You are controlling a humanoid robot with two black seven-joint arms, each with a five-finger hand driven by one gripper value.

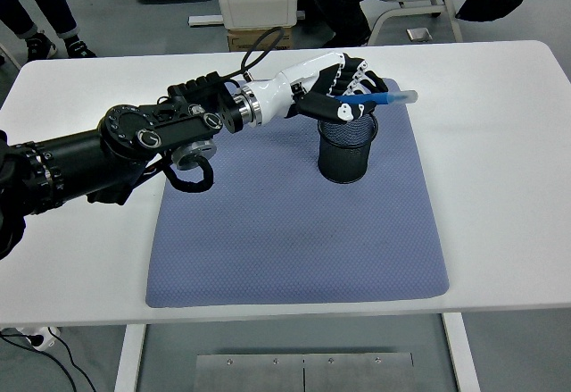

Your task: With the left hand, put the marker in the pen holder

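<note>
Marker [379, 101] gripped level in left robot hand [343, 88], above pen holder [347, 147] on blue mat [268, 231], white table [500, 160]

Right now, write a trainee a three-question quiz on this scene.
1. True or false: the blue marker stands upright inside the black mesh pen holder.
2. The pen holder stands on: A) bare white table B) blue-grey mat C) a tray
3. Which hand grips the marker?

Key: 1. False; it lies nearly level above the rim. 2. B. 3. The left hand.
</note>
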